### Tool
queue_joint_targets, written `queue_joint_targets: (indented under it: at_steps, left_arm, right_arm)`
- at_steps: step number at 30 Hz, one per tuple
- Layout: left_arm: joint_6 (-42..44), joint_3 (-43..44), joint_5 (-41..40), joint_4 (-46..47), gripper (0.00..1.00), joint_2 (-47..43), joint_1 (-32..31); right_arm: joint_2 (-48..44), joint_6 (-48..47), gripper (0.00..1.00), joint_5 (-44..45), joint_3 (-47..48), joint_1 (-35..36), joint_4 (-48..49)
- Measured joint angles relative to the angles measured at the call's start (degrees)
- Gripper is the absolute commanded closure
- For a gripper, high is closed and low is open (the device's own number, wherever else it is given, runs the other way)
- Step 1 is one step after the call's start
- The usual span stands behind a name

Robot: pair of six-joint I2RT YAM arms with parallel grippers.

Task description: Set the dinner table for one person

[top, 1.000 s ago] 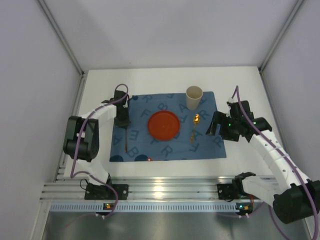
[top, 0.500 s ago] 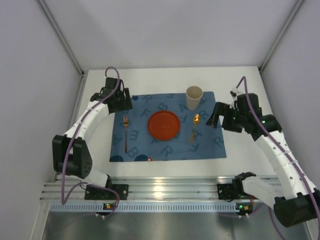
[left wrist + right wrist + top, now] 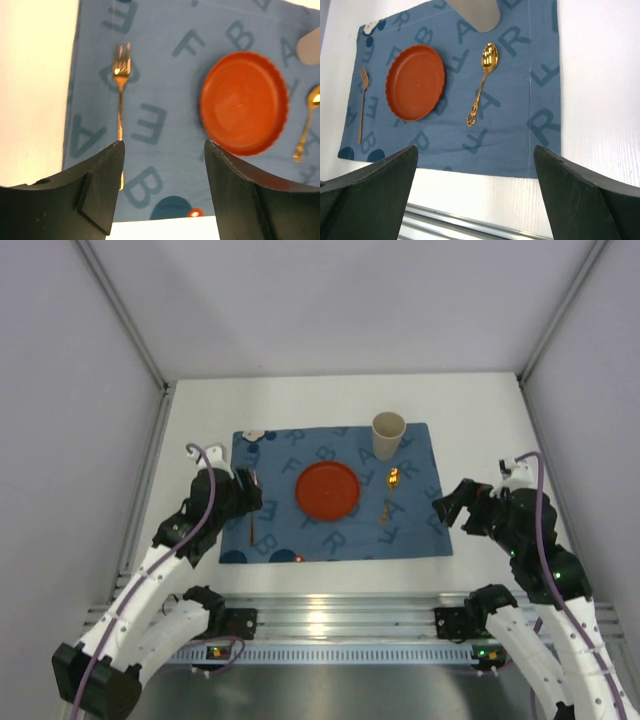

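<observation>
Dinner table [image 3: 300, 400] bears mat [image 3: 420, 530] — plate [image 3: 327, 490], fork [image 3: 120, 100], spoon [image 3: 481, 85].

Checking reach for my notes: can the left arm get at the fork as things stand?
Probably yes: the fork lies uncovered on the blue mat just ahead of the open left gripper, with nothing between them.

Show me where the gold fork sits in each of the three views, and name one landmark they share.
Top external: the fork lies left of centre, just left of the orange plate.
Left wrist: the fork is in the upper left, tines pointing up the picture.
Right wrist: the fork is near the left edge, at mid height.
Shared landmark: the orange plate, to the right of the fork in every view.
</observation>
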Motion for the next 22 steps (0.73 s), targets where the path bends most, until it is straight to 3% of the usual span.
queue_joint_targets:
  at_steps: [4,6,8,22]
  left_arm:
    - [-0.50,-9.94,-3.69,-0.44,0.28,-13.53,-0.15]
    - [1.22,-11.41,-7.61,0.46,0.27,-22.08,-0.22]
    - [2.84,-11.10,-9.88,1.49,0.28,-24.44,-0.22]
    - [10.51,-9.35,-18.53,1.20,0.29,-22.82,-0.22]
  right_arm:
    - [-6.32,1.70,0.00,1.36,-3.58,0.00,-1.31]
    - [-7.21,2.34,0.00,1.51,-4.74,0.02,-0.87]
    - [-7.08,2.84,0.00,1.36,-5.60,0.00,-0.81]
    - [-1.07,3.17,0.00,-2.16,-5.57,0.02,-0.33]
